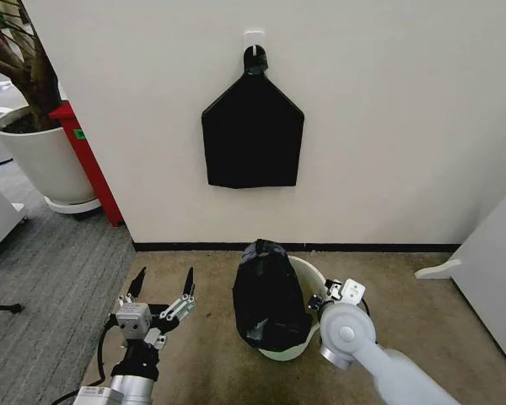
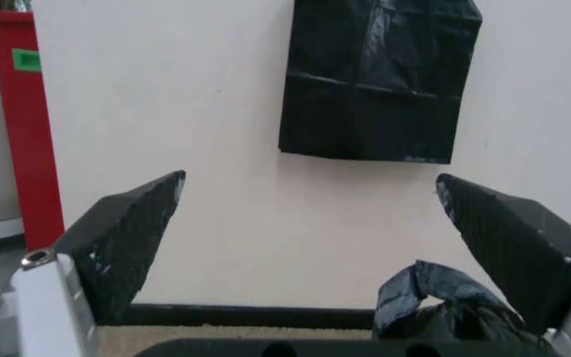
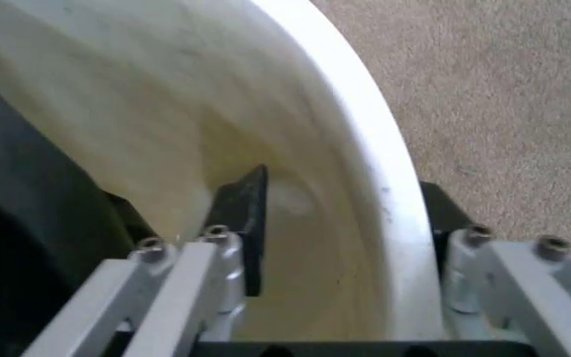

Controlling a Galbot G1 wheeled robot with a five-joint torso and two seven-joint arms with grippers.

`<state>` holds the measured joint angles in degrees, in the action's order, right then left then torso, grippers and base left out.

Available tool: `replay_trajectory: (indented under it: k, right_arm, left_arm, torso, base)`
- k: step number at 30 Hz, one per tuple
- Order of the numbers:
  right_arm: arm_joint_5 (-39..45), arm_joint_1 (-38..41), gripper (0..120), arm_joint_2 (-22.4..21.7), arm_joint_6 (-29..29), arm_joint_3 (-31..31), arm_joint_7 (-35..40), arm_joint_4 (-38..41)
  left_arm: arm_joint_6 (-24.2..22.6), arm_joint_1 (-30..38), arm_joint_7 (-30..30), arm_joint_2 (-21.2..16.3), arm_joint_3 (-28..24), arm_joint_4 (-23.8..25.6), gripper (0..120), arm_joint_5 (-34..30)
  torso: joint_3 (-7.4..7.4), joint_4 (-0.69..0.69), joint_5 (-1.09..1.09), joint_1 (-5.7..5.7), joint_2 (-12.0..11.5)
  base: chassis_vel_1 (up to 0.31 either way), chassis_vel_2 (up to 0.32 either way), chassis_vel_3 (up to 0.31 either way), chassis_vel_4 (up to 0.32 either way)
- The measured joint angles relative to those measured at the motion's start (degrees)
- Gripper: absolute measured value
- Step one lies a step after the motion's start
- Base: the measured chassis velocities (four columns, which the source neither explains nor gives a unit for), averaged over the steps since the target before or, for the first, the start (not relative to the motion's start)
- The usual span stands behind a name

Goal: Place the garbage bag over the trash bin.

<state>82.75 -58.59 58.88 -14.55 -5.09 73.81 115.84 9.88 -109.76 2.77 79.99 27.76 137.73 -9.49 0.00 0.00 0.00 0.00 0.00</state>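
The trash bin (image 1: 307, 272), a small white bucket, stands on the tan floor close to the wall. The garbage bag (image 1: 270, 297), crinkled glossy black, is draped over the bin's left side and mouth, leaving the right rim bare. My right gripper (image 1: 317, 300) is at that bare rim. In the right wrist view, the right gripper (image 3: 343, 186) straddles the trash bin (image 3: 166, 89) wall and is opening around it, one finger inside and one outside, with the garbage bag (image 3: 18, 245) beside it. My left gripper (image 1: 164, 283) hovers open left of the bin and holds nothing. The left gripper (image 2: 309, 178) faces the wall, the garbage bag (image 2: 444, 312) by one finger.
A flat black bundle (image 1: 253, 135) hangs from a wall hook above the bin. A big white plant pot (image 1: 38, 156) and a red stand (image 1: 88, 160) are at the far left. A white board (image 1: 489, 270) leans at the right. Grey carpet lies to the left.
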Motion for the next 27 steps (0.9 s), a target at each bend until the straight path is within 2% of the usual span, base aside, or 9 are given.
replay_trajectory:
  k: [6, 10, 11, 16, 18, 21, 23, 24, 27]
  right_arm:
    - [0.45, -0.14, 59, -1.63, 0.0, 1.41, 0.14, 2.4]
    - [0.75, -0.63, 77, -3.21, 0.0, 3.13, -0.04, 4.72]
    - [0.75, -0.63, 77, -3.21, 0.0, 3.13, -0.04, 4.72]
    - [-2.64, -3.96, 97, -5.27, -0.28, 6.99, -6.42, 9.21]
    - [-4.65, -5.12, 98, -5.7, -0.27, 7.65, -9.13, 10.08]
    - [-13.77, -9.32, 100, -6.14, 0.08, 8.49, -16.97, 11.42]
    - [-15.62, -10.18, 100, -6.14, 0.25, 8.48, -18.03, 11.78]
    - [-17.48, -11.6, 100, -6.02, 0.57, 8.45, -19.01, 13.25]
    - [-17.81, -12.34, 100, -5.96, 0.75, 8.5, -19.04, 14.99]
  left_arm:
    - [-0.44, 0.4, 0.04, -0.76, 0.01, 0.01, 100, -0.49]
    - [-2.06, 1.24, 0.82, -3.11, -0.06, 0.02, 100, -2.38]
    - [-2.06, 1.24, 0.82, -3.11, -0.06, 0.02, 100, -2.38]
    - [-6.0, 3.73, 3.0, -9.26, -0.08, 0.36, 100, -8.54]
    - [-7.14, 5.15, 3.49, -11.03, -0.09, 0.01, 100, -10.46]
    - [-10.42, 9.24, 5.21, -15.79, -1.65, -1.5, 100, -14.46]
    - [-11.52, 10.45, 6.04, -17.38, -2.61, -1.89, 100, -15.78]
    - [-14.2, 12.95, 8.36, -20.62, -4.83, -2.47, 100, -18.85]
    - [-16.82, 15.39, 10.16, -23.62, -6.92, -3.05, 100, -22.22]
  torso:
    - [0.0, 0.0, 0.0, 0.0, -0.01]
    - [0.0, 0.0, 0.0, 0.0, -0.01]
    - [0.0, 0.0, 0.0, 0.0, -0.01]
    - [0.0, 0.01, 0.0, 0.0, -0.01]
    - [0.0, 0.0, 0.0, 0.0, -0.01]
    - [0.0, -0.01, -0.01, 0.0, -0.01]
    - [0.0, -0.01, 0.0, 0.0, -0.01]
    - [0.0, -0.02, -0.01, 0.0, -0.01]
    - [0.01, 0.0, -0.01, 0.0, -0.01]
  base:
    - [0.0, 0.0, 0.0, 0.0]
    - [0.0, 0.0, 0.0, 0.0]
    - [0.0, 0.0, 0.0, 0.0]
    - [0.0, 0.0, 0.0, 0.0]
    - [0.0, 0.0, 0.0, 0.0]
    - [0.0, 0.0, 0.0, 0.0]
    - [0.0, 0.0, 0.0, 0.0]
    - [0.0, 0.0, 0.0, 0.0]
    - [0.0, 0.0, 0.0, 0.0]
